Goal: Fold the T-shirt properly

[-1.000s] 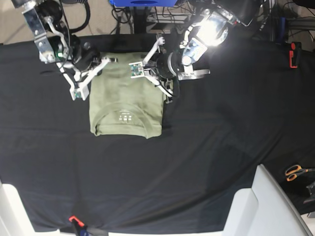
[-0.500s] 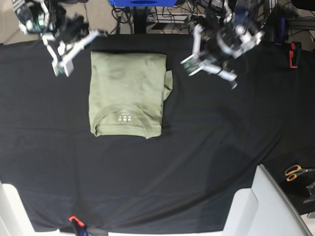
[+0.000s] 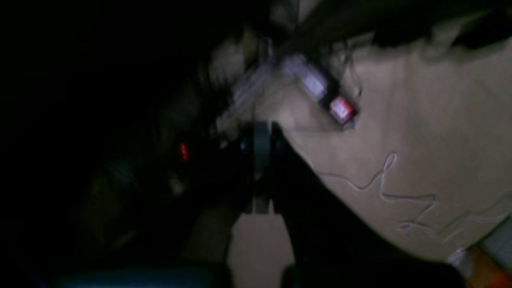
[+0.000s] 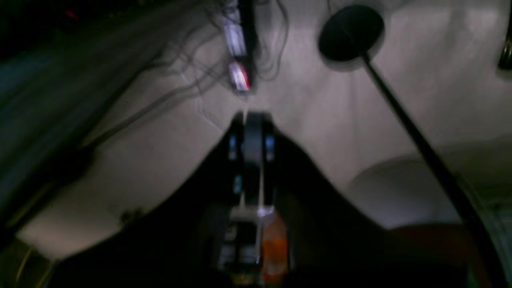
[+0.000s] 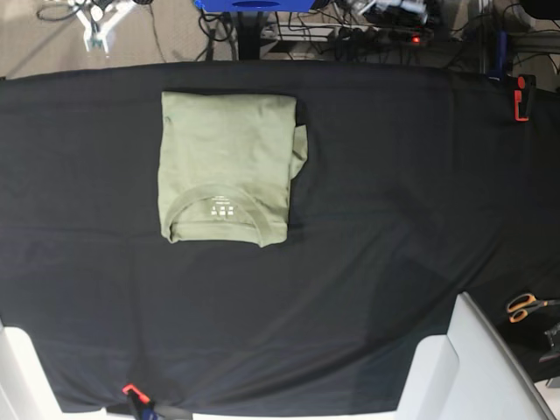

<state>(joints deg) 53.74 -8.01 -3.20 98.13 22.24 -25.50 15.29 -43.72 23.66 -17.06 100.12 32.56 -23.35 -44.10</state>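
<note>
**Ana:** Base view first — the T-shirt (image 5: pixel 226 168) lies folded into a compact rectangle on the black surface (image 5: pixel 376 227), toward the far left part of it, neck end nearest the camera with the small white label (image 5: pixel 221 210) showing. One bit of cloth (image 5: pixel 300 149) sticks out past the right edge of the rectangle.

**Ben:** And the arms?

**Ana:** Both are off the cloth, up at the far edge. The right gripper (image 5: pixel 98 19) shows only as a white shape at the top left; the left gripper (image 5: pixel 398 10) is barely in frame at the top right. Neither touches the shirt.

**Ben:** Fingers?

**Ana:** In the right wrist view the fingers (image 4: pixel 253 138) stand pressed together with nothing between them. The left wrist view is dark and smeared, but the left gripper's (image 3: pixel 260 148) fingers (image 3: pixel 261 141) look closed and empty too — I would not swear to more than that.

**Ben:** So which step is this?

**Ana:** I judge the folding itself as good as done; this is the retreat after the last fold. The wrist cameras look at floor and cables, not at the shirt.

**Ben:** Anything left?

**Ana:** Possibly tucking that stray flap flush — that would call for one arm to return, open its fingers and pinch the edge lightly without dragging the stack askew. Otherwise, just park the arms.
</note>
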